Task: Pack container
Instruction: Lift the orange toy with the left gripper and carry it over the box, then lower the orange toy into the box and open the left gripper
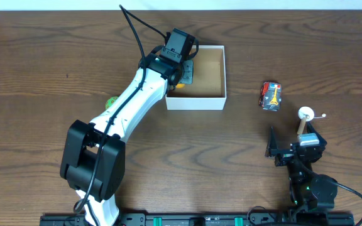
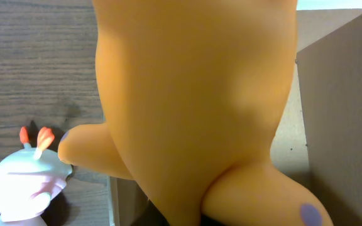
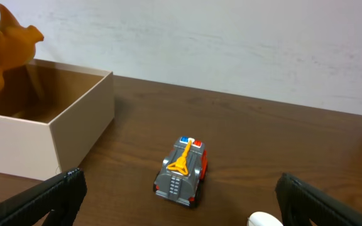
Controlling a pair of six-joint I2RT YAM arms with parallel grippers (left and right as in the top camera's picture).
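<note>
Left gripper (image 1: 183, 68) clenched on an orange toy (image 2: 193, 94), over the left edge of the box (image 1: 197, 102); box square, open-topped, white outside, brown inside, mid-table (image 1: 36, 75); toy car (image 1: 270, 95) well right of it; right gripper (image 1: 292, 141) released, empty.

- A smooth orange toy (image 2: 193, 94) fills most of the view, so close that its outline runs off the top edge.
- One stubby limb sticks out to the left; another reaches the lower right and ends in a pale purple patch.
- Right of it stands the brown inner wall of the container (image 2: 341, 107).
- At lower left a small white toy (image 2: 27, 188) with two orange-red prongs lies on the dark wooden table (image 2: 36, 63), just below the left limb's tip.
</note>
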